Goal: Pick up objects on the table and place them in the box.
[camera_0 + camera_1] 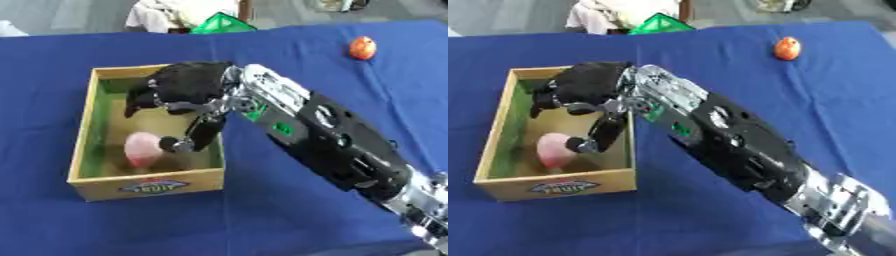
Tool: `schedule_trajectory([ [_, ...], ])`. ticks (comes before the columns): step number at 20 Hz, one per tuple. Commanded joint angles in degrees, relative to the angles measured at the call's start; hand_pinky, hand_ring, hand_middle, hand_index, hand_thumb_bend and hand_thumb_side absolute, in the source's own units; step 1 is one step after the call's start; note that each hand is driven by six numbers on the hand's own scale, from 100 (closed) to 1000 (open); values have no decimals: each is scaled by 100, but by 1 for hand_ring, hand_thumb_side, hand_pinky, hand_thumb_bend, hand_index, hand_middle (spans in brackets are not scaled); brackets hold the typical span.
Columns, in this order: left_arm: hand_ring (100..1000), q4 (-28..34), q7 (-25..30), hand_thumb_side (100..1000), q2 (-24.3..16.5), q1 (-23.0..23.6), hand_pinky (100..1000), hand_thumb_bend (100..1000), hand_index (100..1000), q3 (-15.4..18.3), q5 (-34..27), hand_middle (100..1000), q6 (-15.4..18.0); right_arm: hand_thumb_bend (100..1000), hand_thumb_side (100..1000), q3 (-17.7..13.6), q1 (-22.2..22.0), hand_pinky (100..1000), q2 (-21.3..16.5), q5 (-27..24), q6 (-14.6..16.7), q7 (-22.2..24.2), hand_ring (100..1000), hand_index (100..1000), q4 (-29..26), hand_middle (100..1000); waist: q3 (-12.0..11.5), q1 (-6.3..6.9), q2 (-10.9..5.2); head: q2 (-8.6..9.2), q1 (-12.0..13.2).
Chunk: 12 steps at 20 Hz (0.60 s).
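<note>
A shallow wooden box (145, 184) with a fruit label on its front stands on the blue table, left of centre. Inside it lies a pink rounded object (141, 148), near the front. My right hand (185, 86) hangs over the box's middle, its fingers relaxed and pointing left, the thumb tip close beside the pink object but holding nothing. A small red-orange fruit (362, 48) sits alone at the table's far right. My left hand shows in neither view.
The blue cloth (262, 215) covers the whole table. My right arm (341, 145) crosses from the lower right corner to the box. Beyond the far edge are a green object (220, 23) and a white bundle.
</note>
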<state>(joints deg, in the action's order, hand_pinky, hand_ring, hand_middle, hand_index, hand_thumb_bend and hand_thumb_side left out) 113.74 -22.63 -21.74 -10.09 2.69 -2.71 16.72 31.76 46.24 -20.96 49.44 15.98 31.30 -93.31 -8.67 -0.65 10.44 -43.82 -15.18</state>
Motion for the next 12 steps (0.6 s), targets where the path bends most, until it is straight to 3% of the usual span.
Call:
schedule_trajectory([
  [1,865,85,10,810,-111,-23,752,235,763,25,-15,728,4,120,269,-290,44,799,-120,13,-83,-198,828,884,-256,821,16,33,-89,-29,26],
  [2,865,85,10,810,-109,-20,752,235,763,26,-15,728,3,187,254,-379,33,799,-148,-31,-140,-266,826,885,-338,819,24,35,-90,-29,33],
  [6,865,85,-2,809,-111,-6,752,234,763,41,-5,728,4,157,257,-880,-16,799,-419,-323,-477,-505,817,886,-784,811,66,41,-91,-29,66],
  [12,865,85,-37,811,-132,34,753,233,762,72,31,729,4,161,258,-1690,-228,800,-1382,-798,-1109,-735,824,888,-1106,813,155,32,-92,-29,158],
])
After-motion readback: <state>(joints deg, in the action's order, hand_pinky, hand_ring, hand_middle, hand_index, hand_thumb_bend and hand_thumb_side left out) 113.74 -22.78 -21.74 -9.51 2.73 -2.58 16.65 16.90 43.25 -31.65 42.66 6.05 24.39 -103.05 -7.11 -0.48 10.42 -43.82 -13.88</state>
